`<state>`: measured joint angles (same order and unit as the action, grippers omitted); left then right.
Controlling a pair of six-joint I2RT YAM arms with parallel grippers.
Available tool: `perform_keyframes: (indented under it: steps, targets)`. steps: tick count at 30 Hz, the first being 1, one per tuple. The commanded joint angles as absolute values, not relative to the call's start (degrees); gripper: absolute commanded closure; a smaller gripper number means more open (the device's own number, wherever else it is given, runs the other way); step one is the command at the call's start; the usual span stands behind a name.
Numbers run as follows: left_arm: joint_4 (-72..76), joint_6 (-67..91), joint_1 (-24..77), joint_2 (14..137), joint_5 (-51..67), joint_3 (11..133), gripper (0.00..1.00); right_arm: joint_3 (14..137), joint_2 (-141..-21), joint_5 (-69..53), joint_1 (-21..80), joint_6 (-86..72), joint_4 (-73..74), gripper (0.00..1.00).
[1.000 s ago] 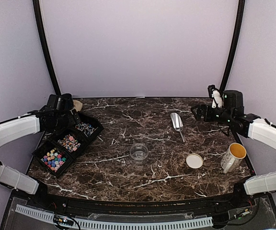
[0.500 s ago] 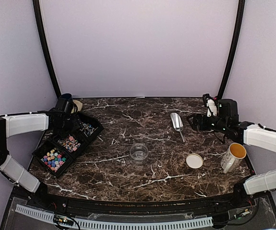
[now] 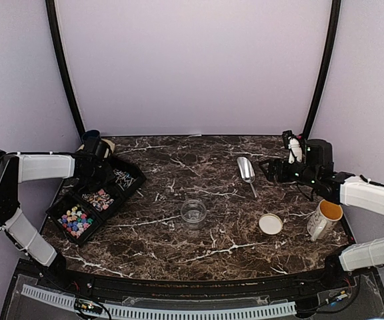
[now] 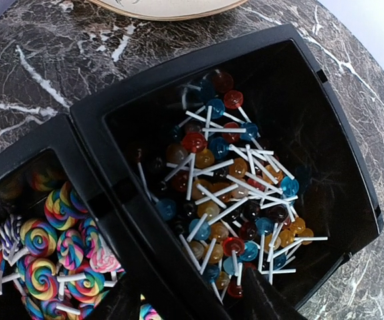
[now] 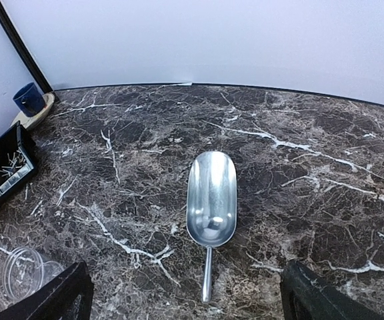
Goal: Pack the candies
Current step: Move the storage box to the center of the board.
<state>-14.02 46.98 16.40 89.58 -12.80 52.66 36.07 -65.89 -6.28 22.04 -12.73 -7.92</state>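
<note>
Candies (image 3: pixel 74 221) lie in a black tray (image 3: pixel 136 179) at the left of the top view, sorted into three compartments: bright mixed sweets nearest, pinkish swirls (image 4: pixel 51 248) in the middle, small stick lollipops (image 4: pixel 227 193) farthest. There are too many in each to count.

Over the last second the left arm has lowered the left gripper (image 4: pixel 192 301) to just above the farthest compartment. Its fingers stand well apart and hold nothing. The right gripper (image 5: pixel 187 303) has dropped lower and edged toward the metal scoop (image 5: pixel 211 199), which now sits centred in the wrist view. Its fingers are spread wide and also empty.

I read this as both arms lining up for a first pick: the right for the scoop, the left to reach or steady the tray. No candy has left the tray, so packing has not begun.

Counted: one tray, one scoop, one clear jar (image 3: pixel 193 212) in mid-frame with no candy visible in it, one tan lid (image 3: pixel 271 224), one mug (image 3: pixel 325 219) at lower right, one blue cup (image 3: pixel 91 137) at upper left.
</note>
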Motion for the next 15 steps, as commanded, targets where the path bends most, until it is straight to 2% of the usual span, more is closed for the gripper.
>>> perform_keyframes:
  steps: [1,3,12,15]
  targets:
    - [-14.2,46.5,17.6,89.7,-11.6,55.1,0.5,35.3,-64.7,-7.3,22.5,-13.4,-11.3,0.02]
    - [-14.2,46.2,17.8,89.6,-11.6,55.4,0.54,35.2,-64.5,-7.3,22.6,-13.4,-11.5,0.02]
    - [-14.0,46.3,19.1,90.9,-11.8,56.6,0.56,34.7,-64.0,-7.6,22.7,-13.6,-12.1,0.02]
    - [-13.9,46.6,19.9,91.8,-11.5,57.4,0.6,34.6,-64.0,-7.8,22.7,-13.7,-12.0,0.02]
